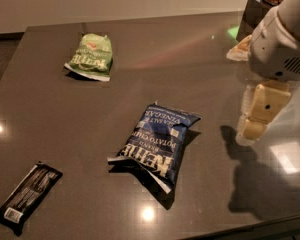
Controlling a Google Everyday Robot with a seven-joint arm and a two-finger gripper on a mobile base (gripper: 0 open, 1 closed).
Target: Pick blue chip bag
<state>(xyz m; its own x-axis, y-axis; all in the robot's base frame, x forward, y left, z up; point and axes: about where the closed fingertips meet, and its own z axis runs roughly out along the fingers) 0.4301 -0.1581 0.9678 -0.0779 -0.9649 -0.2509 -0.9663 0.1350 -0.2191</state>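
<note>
Packets lie spread across a dark, glossy surface, with the arm standing off to the right. At far left, near the front edge, a slim black bar wrapper lies on a slant; leave it be. Further back, a green chip bag rests flat, well apart from your target.

The blue chip bag lies near the middle of the surface, toward the front. It is face up, its white lettering upside down to the camera, its long axis slanting from front left to back right. Nothing touches it.

To its right, the gripper hangs above the surface, pointing down, beside the bag and not over it. You cannot tell from this view whether its jaws are parted or closed.

The step in hand looks like the approach. Carry the gripper left until it sits over the bag's puffed middle, and turn the wrist so the jaws would close across the narrow width, not along the slant. Make sure they are spread wide before you descend. The foil is likely slick and springy, so come straight down, press lightly into the cushion of air, and close firmly enough that the bag cannot slide out when lifted.
</note>
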